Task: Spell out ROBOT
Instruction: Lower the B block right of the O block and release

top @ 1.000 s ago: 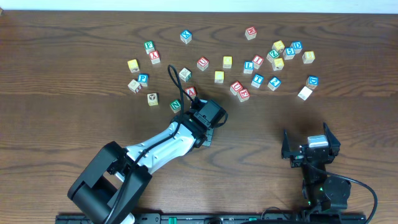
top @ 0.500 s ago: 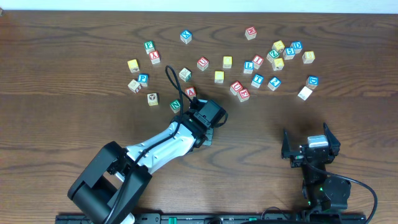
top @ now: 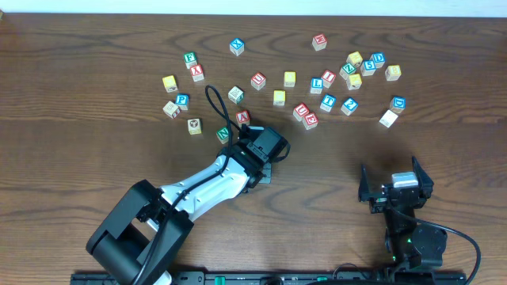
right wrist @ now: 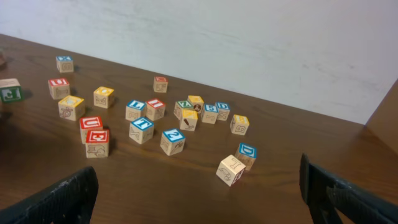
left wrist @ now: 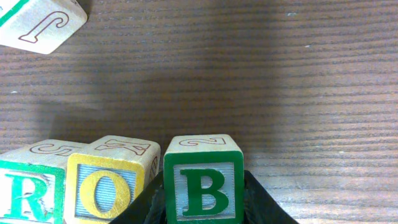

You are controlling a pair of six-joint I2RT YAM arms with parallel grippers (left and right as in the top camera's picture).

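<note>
In the left wrist view three letter blocks stand in a row on the wooden table: a green R block (left wrist: 28, 190), a yellow O block (left wrist: 106, 186) and a green B block (left wrist: 202, 183). My left gripper (left wrist: 202, 208) is shut on the B block, one black finger against each side, and the block is down on the table just right of the O. In the overhead view the left gripper (top: 265, 154) covers this row. My right gripper (top: 394, 190) is open and empty near the front right, also seen in its wrist view (right wrist: 199, 199).
Several loose letter blocks are scattered across the far half of the table (top: 95, 47), from a yellow one (top: 169, 82) to a pale one (top: 388, 118). A pale block (right wrist: 231, 170) lies nearest my right gripper. A green block (top: 223, 134) sits by my left wrist.
The cable loop above my left wrist has swung slightly left. Both grippers and the blocks stay where they were.
</note>
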